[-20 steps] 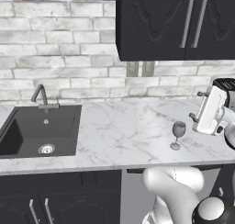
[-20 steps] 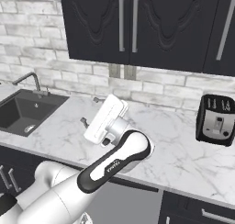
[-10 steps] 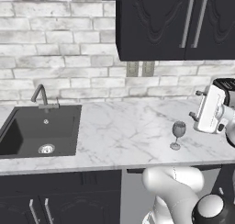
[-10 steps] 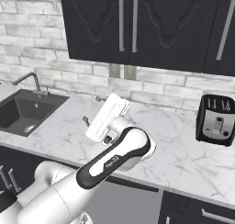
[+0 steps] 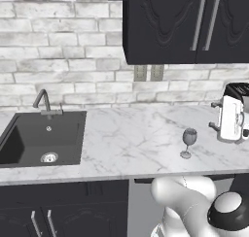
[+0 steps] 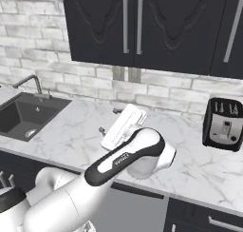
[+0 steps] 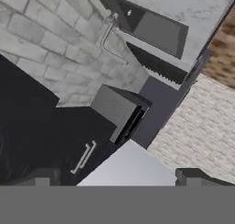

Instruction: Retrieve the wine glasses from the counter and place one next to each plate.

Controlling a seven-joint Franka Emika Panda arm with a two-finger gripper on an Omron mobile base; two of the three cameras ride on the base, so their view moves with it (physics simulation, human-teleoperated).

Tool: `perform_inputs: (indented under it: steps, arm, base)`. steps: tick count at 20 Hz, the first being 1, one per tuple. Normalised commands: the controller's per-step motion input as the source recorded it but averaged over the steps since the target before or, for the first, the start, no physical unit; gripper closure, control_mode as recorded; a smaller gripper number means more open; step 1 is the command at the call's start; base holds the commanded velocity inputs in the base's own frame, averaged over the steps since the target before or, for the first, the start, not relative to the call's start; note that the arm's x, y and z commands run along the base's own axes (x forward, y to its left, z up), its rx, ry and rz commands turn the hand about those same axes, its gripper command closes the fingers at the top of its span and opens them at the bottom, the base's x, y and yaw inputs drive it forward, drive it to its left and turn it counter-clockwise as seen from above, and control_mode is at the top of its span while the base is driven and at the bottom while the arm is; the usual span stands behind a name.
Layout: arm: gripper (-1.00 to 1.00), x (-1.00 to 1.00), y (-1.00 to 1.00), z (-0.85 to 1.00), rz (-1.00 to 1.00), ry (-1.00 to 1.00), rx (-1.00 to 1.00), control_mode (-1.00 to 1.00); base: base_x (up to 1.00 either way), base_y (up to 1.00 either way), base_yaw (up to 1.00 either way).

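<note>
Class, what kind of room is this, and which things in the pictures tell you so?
A home-style kitchen, computer-rendered. The signs: a marble counter with a built-in dark sink and faucet, a toaster by the brick wall, and a wine glass standing on the counter.

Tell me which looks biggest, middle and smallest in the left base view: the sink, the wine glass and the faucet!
1. sink
2. faucet
3. wine glass, though it looks only a little smaller than the faucet, so those two are close.

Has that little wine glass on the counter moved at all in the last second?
No. In the left base view the wine glass stands where it did, in the same place relative to the sink; the gripper hangs open beside it, apart.
</note>
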Motion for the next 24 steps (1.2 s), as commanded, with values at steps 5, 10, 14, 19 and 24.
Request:
perform_inputs:
  steps: [5, 10, 14, 19, 24]
  arm:
    - [-1.0, 0.22, -0.39, -0.53, 0.0, 0.41, -0.05, -1.0]
    - [-1.0, 0.13, -0.1, -0.62, 0.0, 0.13, -0.08, -1.0]
    - [-1.0, 0.29, -0.04, -0.5, 0.0, 0.0, -0.05, -1.0]
    - [-1.0, 0.18, 0.0, -0.27, 0.0, -0.01, -0.04, -1.0]
    - [-1.0, 0.27, -0.02, -0.3, 0.0, 0.03, -0.07, -1.0]
  base:
    - [0.0, 0.0, 0.0]
    - [0.0, 0.0, 0.0]
    - [0.0, 0.0, 0.0]
    - [0.0, 0.0, 0.0]
    - [0.0, 0.0, 0.0]
